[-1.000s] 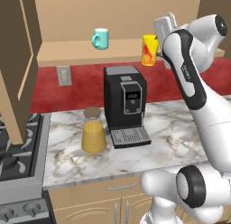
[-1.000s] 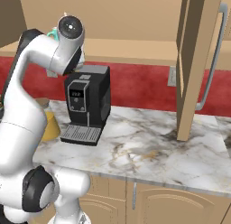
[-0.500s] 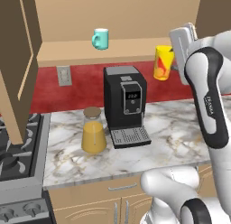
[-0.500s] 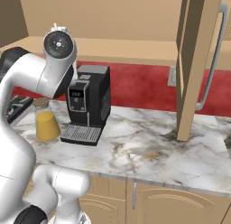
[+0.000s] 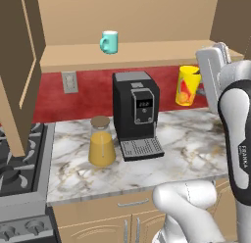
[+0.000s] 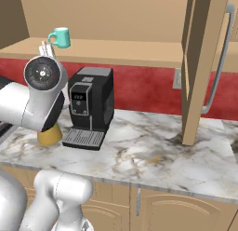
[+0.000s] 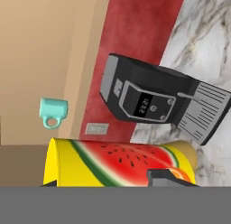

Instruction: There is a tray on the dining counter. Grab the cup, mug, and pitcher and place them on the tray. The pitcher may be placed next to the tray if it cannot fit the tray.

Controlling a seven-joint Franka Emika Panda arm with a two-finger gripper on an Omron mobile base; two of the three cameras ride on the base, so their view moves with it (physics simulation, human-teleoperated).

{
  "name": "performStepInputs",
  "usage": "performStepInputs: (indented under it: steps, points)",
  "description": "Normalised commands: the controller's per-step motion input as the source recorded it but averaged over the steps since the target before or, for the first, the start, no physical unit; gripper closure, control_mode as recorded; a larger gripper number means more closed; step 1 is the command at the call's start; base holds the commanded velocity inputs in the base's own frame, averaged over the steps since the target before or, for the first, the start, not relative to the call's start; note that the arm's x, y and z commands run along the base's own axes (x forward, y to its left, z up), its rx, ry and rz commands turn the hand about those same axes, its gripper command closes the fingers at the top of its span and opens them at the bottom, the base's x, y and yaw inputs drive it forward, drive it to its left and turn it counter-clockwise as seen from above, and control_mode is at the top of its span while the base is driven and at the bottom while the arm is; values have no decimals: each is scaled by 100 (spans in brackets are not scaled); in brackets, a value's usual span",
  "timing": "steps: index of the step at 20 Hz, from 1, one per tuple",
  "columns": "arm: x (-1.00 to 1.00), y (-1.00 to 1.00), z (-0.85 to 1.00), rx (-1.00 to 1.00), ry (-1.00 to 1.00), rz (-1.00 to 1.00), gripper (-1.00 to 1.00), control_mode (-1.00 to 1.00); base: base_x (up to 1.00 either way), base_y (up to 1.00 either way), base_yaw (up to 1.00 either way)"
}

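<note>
Left and right base views: set behind the arm, aimed forward and down; coffee machine point(image 5: 135, 114), mug point(image 5: 109, 41) and marble table point(image 5: 191, 144) are shared. Hand view: rolled sideways, held very close to the cup point(image 7: 122, 166).

A yellow cup point(image 5: 188, 85) with a printed watermelon slice hangs in the air above the marble surface point(image 5: 186, 144). A teal mug point(image 5: 109, 41) stands upright on the wooden shelf point(image 5: 147, 52). A glass pitcher point(image 5: 101, 142) of orange liquid stands on the surface.

In the right base view the pitcher point(image 6: 49, 136) is mostly hidden behind the arm. In the hand view the cup point(image 7: 122, 166) is cut off below, with the pincer's finger tips showing in front of it.
</note>
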Motion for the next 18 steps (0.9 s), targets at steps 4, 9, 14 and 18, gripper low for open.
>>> performStepInputs:
  steps: [4,9,14,18]
  points:
    - [-40,-10,-13,0,0,0,100,-100,0,0,0]
    - [-14,-16,-6,0,0,0,100,-100,0,0,0]
    - [-6,-12,-8,0,0,0,100,-100,0,0,0]
    - [0,-2,-8,0,0,0,100,-100,0,0,0]
